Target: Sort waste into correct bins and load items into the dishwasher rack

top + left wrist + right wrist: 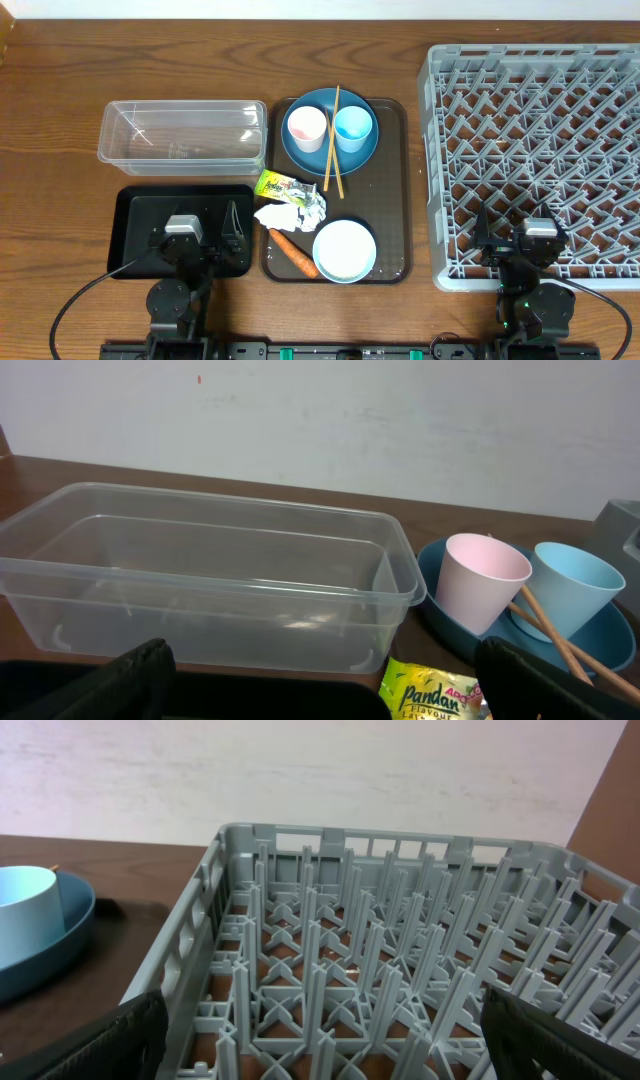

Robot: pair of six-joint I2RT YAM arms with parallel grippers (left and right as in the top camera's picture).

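On the blue plate (330, 158) stand a pink cup (306, 127) and a light-blue cup (353, 128), with chopsticks (333, 140) laid across. Below it lie a yellow-green wrapper (283, 186), a crumpled napkin (295, 213), a carrot (293, 252) and a white-lined bowl (344, 250). The clear tub (182, 132) and the black tray (135, 215) sit at the left, the grey rack (540, 110) at the right. My left gripper (198, 222) hangs open over the black tray, facing the tub (200, 580). My right gripper (523, 228) is open over the rack's near edge (400, 950).
A dark brown serving tray (395, 200) holds the plate, the bowl and the waste between the bins and the rack. In the left wrist view the wrapper (435, 695) lies just inside my right finger (540, 680). Cables trail at the table's front edge.
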